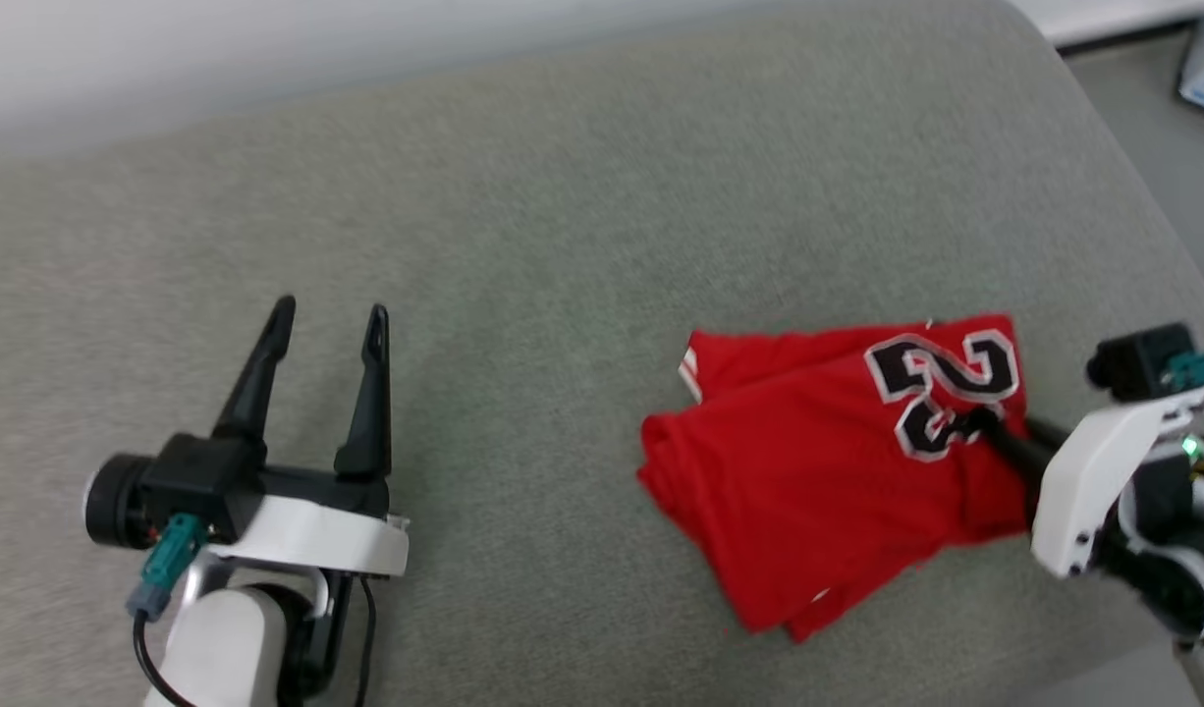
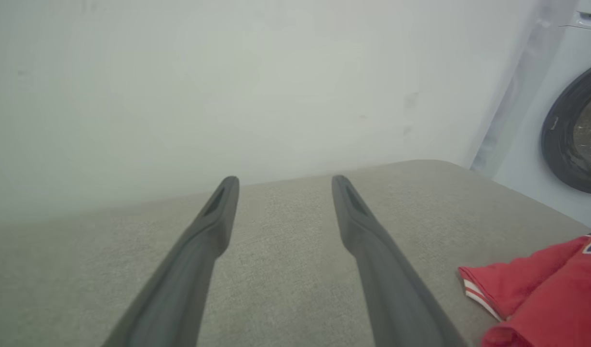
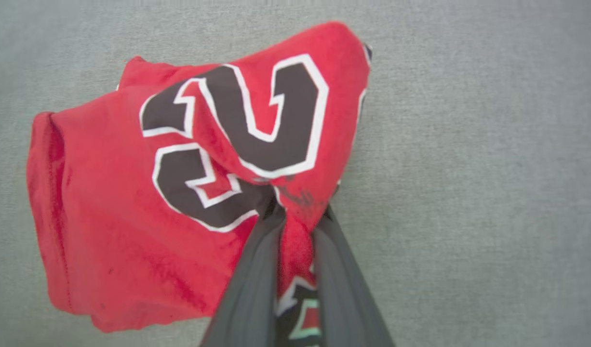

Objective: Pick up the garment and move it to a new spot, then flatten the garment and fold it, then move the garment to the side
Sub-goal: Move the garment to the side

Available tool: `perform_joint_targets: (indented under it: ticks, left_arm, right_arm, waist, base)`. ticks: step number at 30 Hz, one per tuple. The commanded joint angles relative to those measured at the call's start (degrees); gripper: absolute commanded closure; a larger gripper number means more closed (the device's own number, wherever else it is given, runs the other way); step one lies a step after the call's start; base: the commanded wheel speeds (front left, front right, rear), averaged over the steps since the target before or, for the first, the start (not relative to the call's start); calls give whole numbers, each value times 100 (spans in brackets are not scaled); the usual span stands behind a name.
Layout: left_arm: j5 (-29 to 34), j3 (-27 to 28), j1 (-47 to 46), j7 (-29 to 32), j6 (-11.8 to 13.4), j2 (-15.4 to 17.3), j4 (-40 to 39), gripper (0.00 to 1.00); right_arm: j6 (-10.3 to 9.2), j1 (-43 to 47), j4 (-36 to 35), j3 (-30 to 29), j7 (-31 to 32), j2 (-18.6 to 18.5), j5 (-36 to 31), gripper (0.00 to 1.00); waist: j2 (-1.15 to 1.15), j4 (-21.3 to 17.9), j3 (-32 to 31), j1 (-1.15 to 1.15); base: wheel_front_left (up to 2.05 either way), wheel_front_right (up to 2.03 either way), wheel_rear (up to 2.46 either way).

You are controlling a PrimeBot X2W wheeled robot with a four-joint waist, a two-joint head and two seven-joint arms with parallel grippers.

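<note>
Your right gripper is pinching the shirt. Its jaws are standing almost shut, with a bunched ridge of red cloth between them, right at the lower edge of the black "23". The shirt is lying folded into a rough rectangle on the grey worktop, at about 4 o'clock in the head view.

You are probably starting the move to the side. The pinch seems to be catching only the upper layers, so a high lift is risking the fold falling open. Drag low and slowly instead, minding the worktop's edge close by at 3 o'clock.

Your left gripper is hovering at 8 o'clock, jaws wide apart and empty, well apart from the shirt.
</note>
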Motion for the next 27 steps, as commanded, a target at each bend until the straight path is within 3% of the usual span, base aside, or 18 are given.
perform_joint_targets:
  ticks: [1,8,20,26,27]
  left_arm:
    - [33,6,-89,48,-27,54,-54,0]
    - [153,-35,-535,328,-99,301,-441,0]
    - [373,-325,-1277,762,-256,479,-1039,0]
    - [378,-411,-1424,864,-284,521,-1226,0]
    - [368,-419,-1427,860,-287,521,-1220,0]
  right_arm:
    - [-7,-210,63,-43,-97,-29,-71,100]
    - [-8,-1115,968,-637,-400,-113,-565,100]
    - [-8,-2292,2162,-2270,-807,-317,-1976,100]
    - [-8,-2616,2675,-3001,-1177,-77,-2857,100]
    - [-8,-2629,2718,-3093,-1261,-57,-2999,87]
  waist:
    - [0,-412,517,-1]
    - [0,-542,1180,-1]
    - [0,-284,2050,-1]
    - [0,-146,2321,-1]
    - [0,-126,2338,-1]
  base:
    - [0,0,0]
    - [0,0,0]
    - [0,0,0]
    - [0,0,0]
    - [0,0,0]
